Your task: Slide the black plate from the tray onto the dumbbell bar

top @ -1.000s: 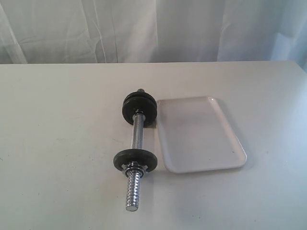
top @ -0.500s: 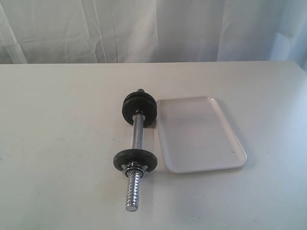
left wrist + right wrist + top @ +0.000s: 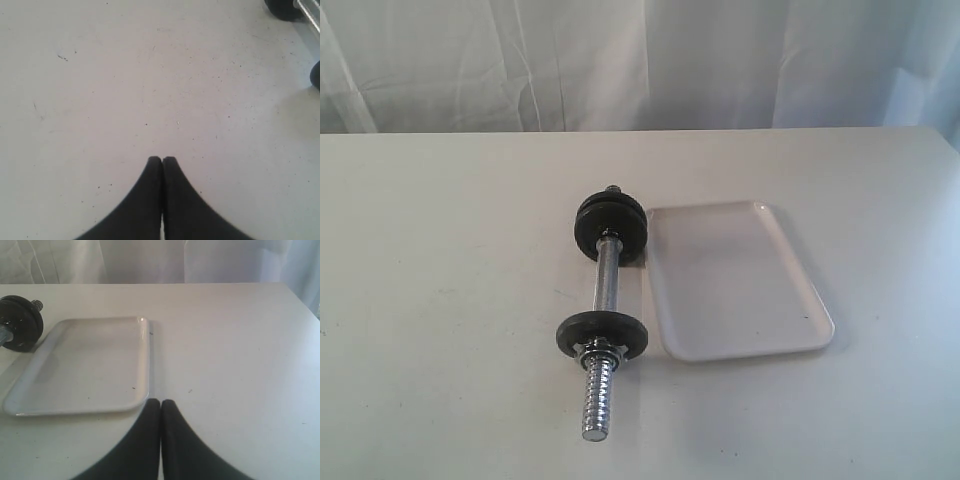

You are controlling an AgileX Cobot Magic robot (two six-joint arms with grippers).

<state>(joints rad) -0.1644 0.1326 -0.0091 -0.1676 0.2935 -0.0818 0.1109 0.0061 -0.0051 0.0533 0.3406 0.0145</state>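
Nothing had moved since the earlier frames: the black plate (image 3: 603, 333) sat on the near threaded end of the dumbbell bar (image 3: 607, 275), a collar nut (image 3: 597, 350) just beside it. The tray (image 3: 740, 285) lay bare alongside, so the slide looked done and little seemed called for beyond keeping clear. Only the wrist views showed the claws: the left gripper (image 3: 162, 160) and right gripper (image 3: 160, 402) each had fingers pressed together on nothing.

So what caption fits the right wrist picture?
Shut right gripper by a glossy white rectangular tray; round black weight discs beyond.
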